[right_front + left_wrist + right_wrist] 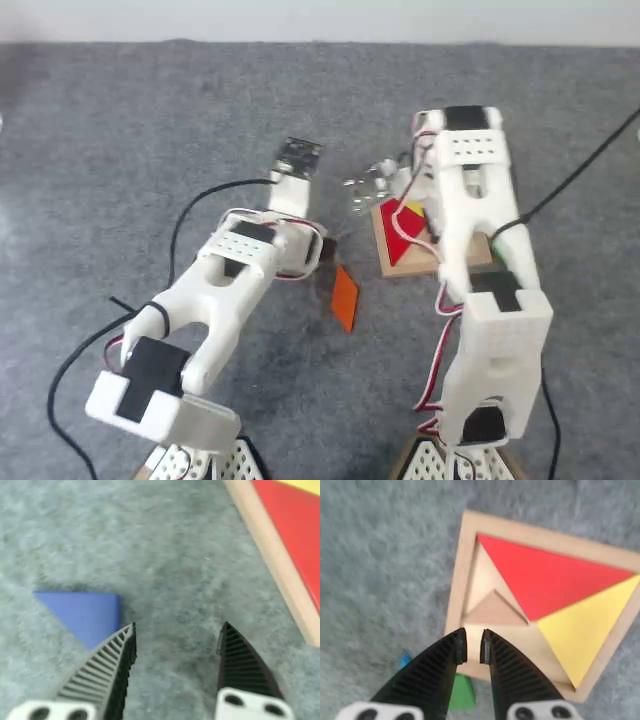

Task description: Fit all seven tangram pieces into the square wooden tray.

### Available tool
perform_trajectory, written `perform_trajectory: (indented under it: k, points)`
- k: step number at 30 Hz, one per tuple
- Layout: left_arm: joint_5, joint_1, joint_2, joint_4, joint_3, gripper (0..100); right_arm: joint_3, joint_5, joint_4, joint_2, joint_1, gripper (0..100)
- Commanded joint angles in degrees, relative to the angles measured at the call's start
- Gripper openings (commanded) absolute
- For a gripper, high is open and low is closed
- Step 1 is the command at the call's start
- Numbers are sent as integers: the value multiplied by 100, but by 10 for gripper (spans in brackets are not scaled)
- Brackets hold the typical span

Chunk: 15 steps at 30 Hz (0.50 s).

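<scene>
Grippers first, close by. Left gripper?

Spread wide. Nothing between the ribbed black fingers. Hanging over grey carpet.

Just past the tips?

Blue triangle, flat on the carpet, right beside one fingertip. Touching or not, hard to tell. Farther off, the pale rim of the square wooden tray, with a red triangle inside and a sliver of yellow triangle beyond that.

Now the right gripper?

Pinched almost shut, only a thin crack left, holding nothing. Tips right over the tray's rim. Down beside the fingers, outside the tray, a green piece on one side and a blue corner on the other.

And inside the tray?

Small light-brown triangle nearest the gripper, tucked against the red triangle. Then the big red triangle farther off, and the big yellow triangle snug beside it. Bare wood around the little one.

Anything from high up?

Orange parallelogram, flat on the carpet between the left arm and the right arm. Outside the tray, near its corner, not touching.
</scene>
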Motion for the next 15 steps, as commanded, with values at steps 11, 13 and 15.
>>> perform_trajectory:
  k: [11, 13, 15]
  points:
    - [571, -3112, -26, 2611, -2923, 259, 431, -5345, -769, -488, -1886, 54]
    - [-237, -3446, 132, 2743, -2853, 259, 853, -5626, -1226, -699, -2079, 54]
    - [-721, -3991, 404, 2681, -2791, 259, 1459, -5943, -1754, -1103, -2299, 54]
